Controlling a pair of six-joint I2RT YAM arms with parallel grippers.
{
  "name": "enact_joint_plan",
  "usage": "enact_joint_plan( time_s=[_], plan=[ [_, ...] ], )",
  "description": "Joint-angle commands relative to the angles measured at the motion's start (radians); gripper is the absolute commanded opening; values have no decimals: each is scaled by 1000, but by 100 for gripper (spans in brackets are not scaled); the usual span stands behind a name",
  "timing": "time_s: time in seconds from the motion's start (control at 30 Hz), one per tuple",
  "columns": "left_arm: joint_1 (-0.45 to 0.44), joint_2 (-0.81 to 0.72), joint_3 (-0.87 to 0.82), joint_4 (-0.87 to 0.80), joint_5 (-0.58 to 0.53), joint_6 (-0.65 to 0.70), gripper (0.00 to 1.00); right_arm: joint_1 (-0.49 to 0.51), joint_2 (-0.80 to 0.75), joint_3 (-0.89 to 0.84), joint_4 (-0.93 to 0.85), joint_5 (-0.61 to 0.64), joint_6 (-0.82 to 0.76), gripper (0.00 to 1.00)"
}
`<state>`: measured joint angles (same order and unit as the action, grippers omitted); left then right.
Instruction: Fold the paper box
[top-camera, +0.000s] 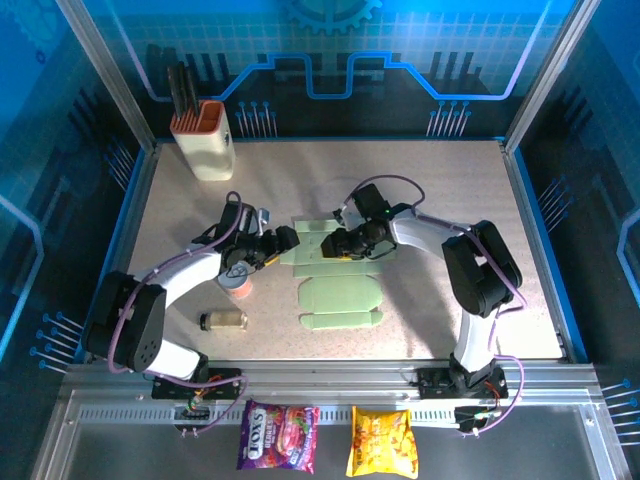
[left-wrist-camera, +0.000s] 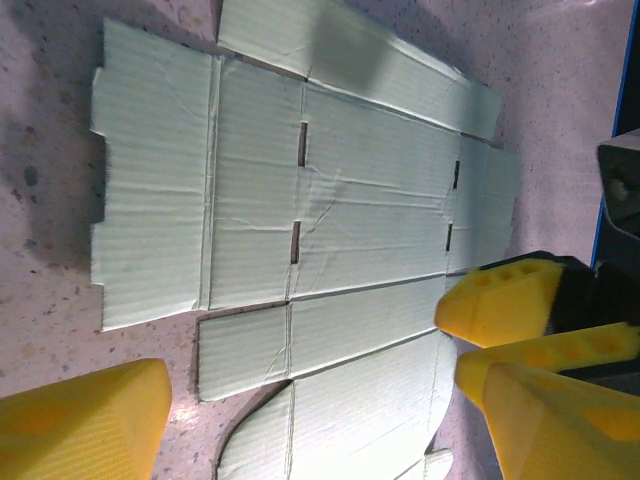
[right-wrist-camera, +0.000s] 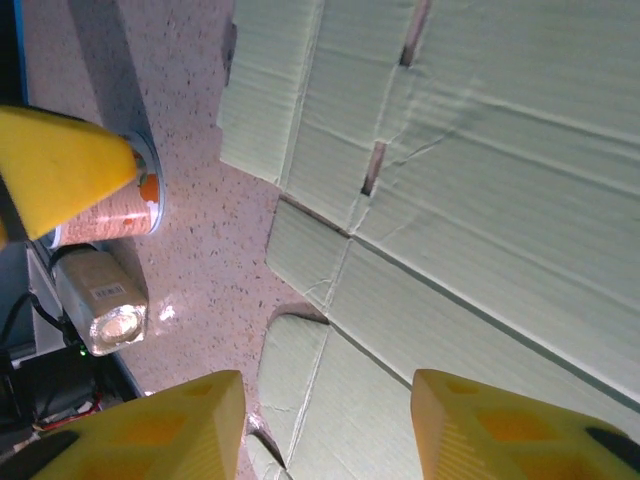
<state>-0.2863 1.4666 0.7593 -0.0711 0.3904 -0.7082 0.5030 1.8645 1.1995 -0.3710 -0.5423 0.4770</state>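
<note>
The paper box (top-camera: 312, 254) is a flat pale mint-green die-cut sheet lying on the table between both arms. In the left wrist view the paper box (left-wrist-camera: 330, 200) shows creases, slots and side flaps. My left gripper (top-camera: 288, 240) stands at its left edge; my left gripper (left-wrist-camera: 320, 430) is open, its yellow fingers (left-wrist-camera: 85, 420) straddling a rounded flap. My right gripper (top-camera: 338, 243) hovers over the sheet's middle. In the right wrist view the right gripper (right-wrist-camera: 335, 430) is open over a corner flap of the paper box (right-wrist-camera: 480, 200), nothing pinched.
A rounded panel of the same mint-green sheet lies nearer the front. A grey-topped can (top-camera: 237, 285) and a small jar (top-camera: 224, 320) sit under the left arm. A cream holder with orange rim (top-camera: 205, 140) stands back left. Two snack bags (top-camera: 278, 437) lie off the front edge.
</note>
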Motion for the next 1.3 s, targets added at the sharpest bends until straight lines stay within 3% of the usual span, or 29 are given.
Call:
enact_joint_plan(
  time_s=[0.0,0.33,1.27],
  plan=[
    [-21,38,5,21,34,-10,81,-30,-22,-35,-55,-16,-3,45],
    [-72,139,51,25,36,-11,76,-61,-2,-60,-78,-12,-35,34],
    [-114,212,129,-115,-51,56,74,-75,131,-59,-94,63,-73,29]
  ],
)
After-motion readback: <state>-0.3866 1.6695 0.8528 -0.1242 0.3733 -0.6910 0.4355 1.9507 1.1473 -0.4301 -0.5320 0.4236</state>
